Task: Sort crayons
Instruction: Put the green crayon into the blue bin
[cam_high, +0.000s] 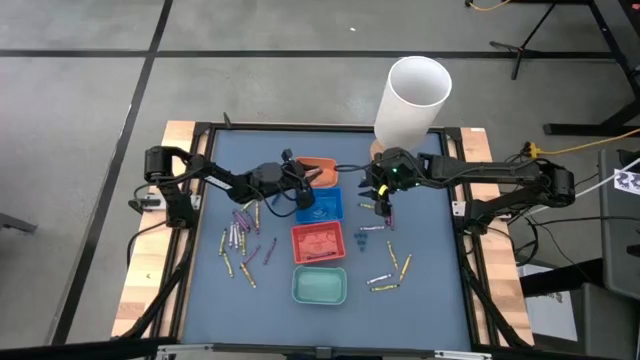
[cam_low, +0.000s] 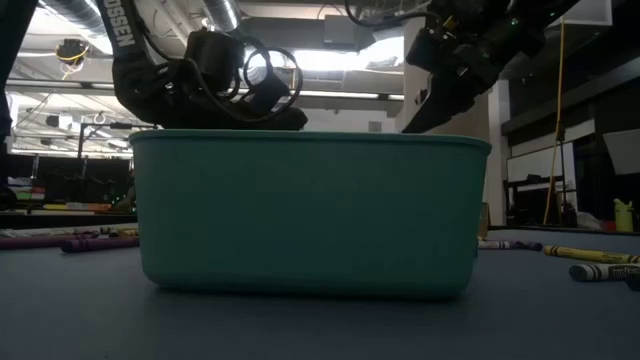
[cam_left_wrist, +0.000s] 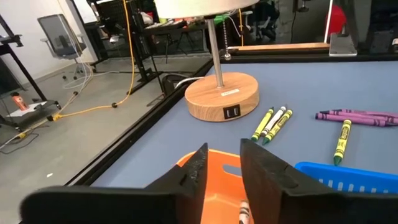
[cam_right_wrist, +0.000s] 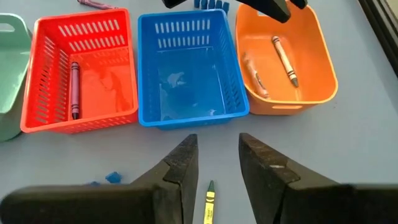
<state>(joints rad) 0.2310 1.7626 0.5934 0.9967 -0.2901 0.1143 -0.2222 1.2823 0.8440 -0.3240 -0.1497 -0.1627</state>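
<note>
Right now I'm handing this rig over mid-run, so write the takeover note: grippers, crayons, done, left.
Left gripper: open over the orange tray, empty.
Right gripper: open, well above the mat, facing a yellow crayon.
Done: two crayons in the orange tray, one dark crayon in the red tray.
Blue tray holds no crayons.
Left: loose crayons scattered both sides of the trays.
</note>
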